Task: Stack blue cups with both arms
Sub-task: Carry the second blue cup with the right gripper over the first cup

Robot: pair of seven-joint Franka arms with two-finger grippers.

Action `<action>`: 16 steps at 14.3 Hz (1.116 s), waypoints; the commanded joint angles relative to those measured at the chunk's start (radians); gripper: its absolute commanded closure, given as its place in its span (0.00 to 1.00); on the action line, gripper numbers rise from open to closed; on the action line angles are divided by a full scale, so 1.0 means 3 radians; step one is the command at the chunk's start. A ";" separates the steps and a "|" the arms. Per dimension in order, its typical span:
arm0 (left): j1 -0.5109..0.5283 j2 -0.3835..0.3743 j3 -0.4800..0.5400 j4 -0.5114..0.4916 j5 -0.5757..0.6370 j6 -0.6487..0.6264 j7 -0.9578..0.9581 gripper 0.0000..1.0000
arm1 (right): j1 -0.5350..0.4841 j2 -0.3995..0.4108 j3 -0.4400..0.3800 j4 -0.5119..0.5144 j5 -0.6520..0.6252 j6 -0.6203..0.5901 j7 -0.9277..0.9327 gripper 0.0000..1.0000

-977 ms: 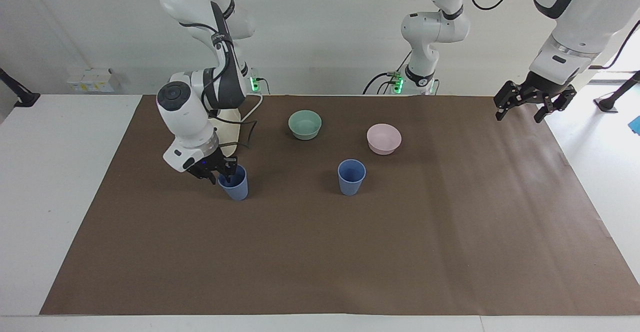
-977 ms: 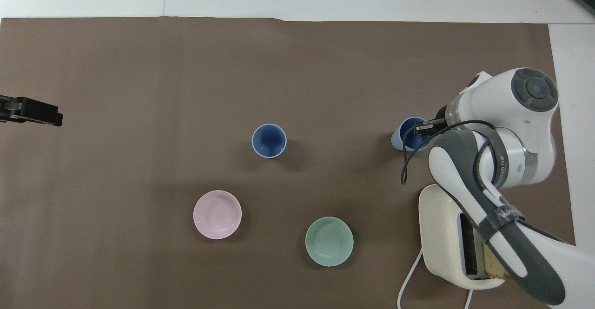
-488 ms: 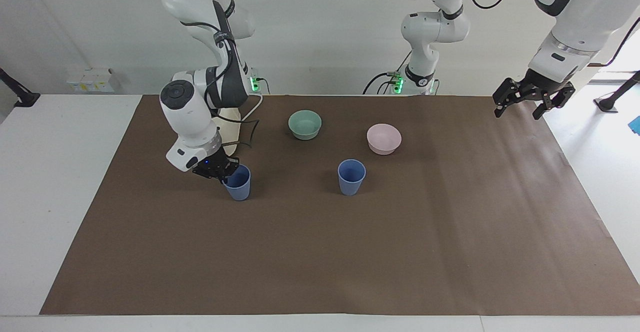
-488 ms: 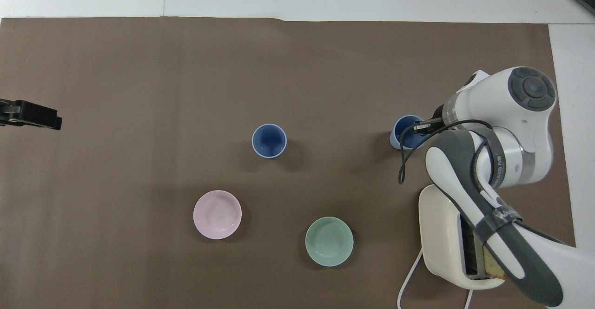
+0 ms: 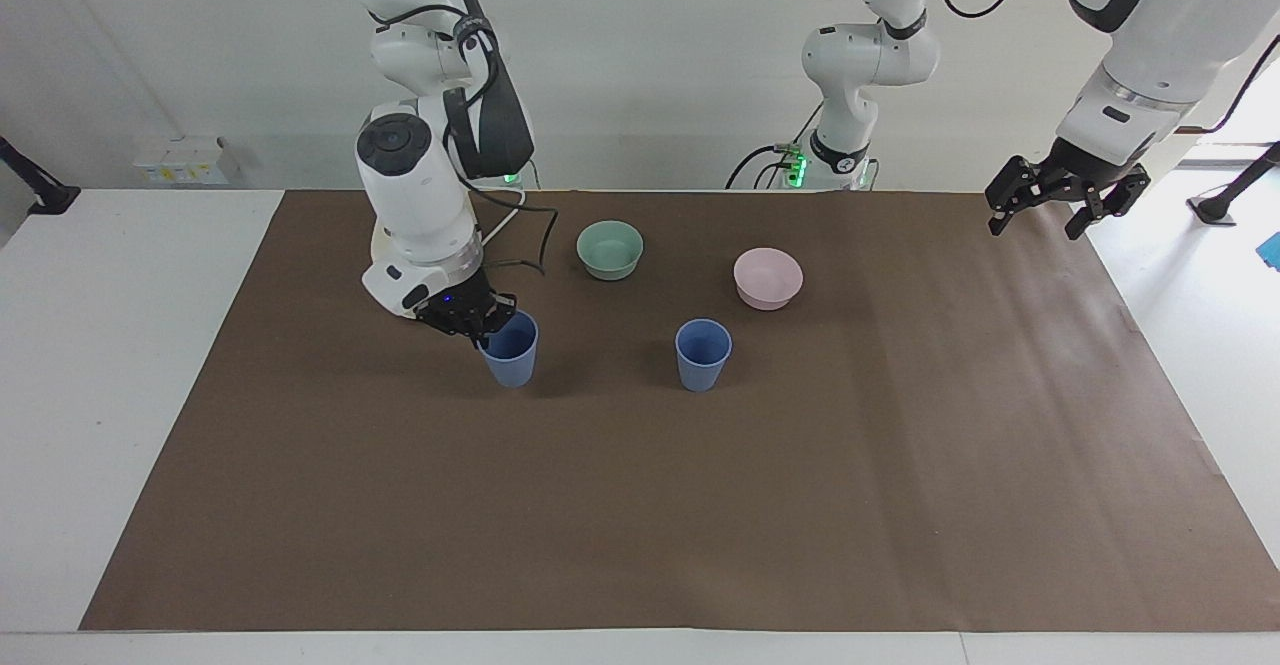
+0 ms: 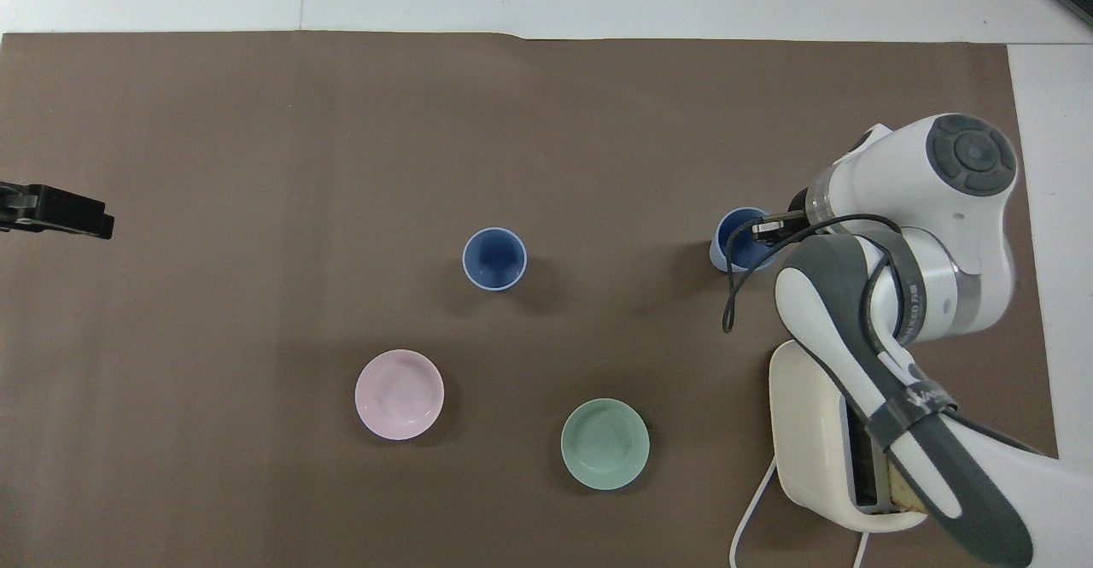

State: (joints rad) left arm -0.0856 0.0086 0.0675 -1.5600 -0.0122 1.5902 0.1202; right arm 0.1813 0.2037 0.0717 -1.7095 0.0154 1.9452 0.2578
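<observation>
One blue cup (image 5: 510, 350) hangs upright in my right gripper (image 5: 480, 323), which is shut on the cup's rim, one finger inside. The cup is tilted slightly and sits a little above the brown mat. In the overhead view this cup (image 6: 733, 243) and the gripper (image 6: 764, 233) show beside the toaster. The second blue cup (image 5: 703, 355) stands upright and alone on the mat near the middle, also seen in the overhead view (image 6: 494, 259). My left gripper (image 5: 1065, 207) is open and empty, raised over the mat's edge at the left arm's end, where it waits (image 6: 55, 212).
A mint-green bowl (image 5: 610, 248) and a pink bowl (image 5: 767, 277) sit on the mat (image 5: 640, 505), nearer to the robots than the cups. A cream toaster (image 6: 811, 431) stands under the right arm at its end of the table.
My right gripper has closed on the cup's rim, raised it a little and carried it toward the middle cup. The left gripper has barely moved.
</observation>
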 commanded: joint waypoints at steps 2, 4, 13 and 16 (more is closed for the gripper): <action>0.0050 -0.0024 -0.0041 0.0031 0.0046 -0.0065 0.0034 0.00 | 0.0437 0.0103 -0.0004 0.0431 -0.0107 -0.0378 0.0689 1.00; 0.0055 -0.0024 -0.0041 0.0031 0.0046 -0.0065 0.0034 0.00 | 0.0683 0.0241 -0.0009 0.0798 -0.0138 -0.0562 0.0970 1.00; 0.0050 -0.0024 -0.0041 0.0031 0.0030 -0.0075 0.0034 0.00 | 0.1160 0.0558 0.0006 0.1194 -0.0005 -0.0318 0.1713 1.00; 0.0045 -0.0024 -0.0041 0.0031 0.0030 -0.0075 0.0024 0.00 | 0.1180 0.0635 0.0006 0.1168 0.0010 -0.0205 0.1718 1.00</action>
State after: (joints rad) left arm -0.0856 0.0086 0.0659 -1.5600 -0.0122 1.5901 0.1202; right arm 0.5372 0.3645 0.0736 -1.3851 0.0008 1.8677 0.7587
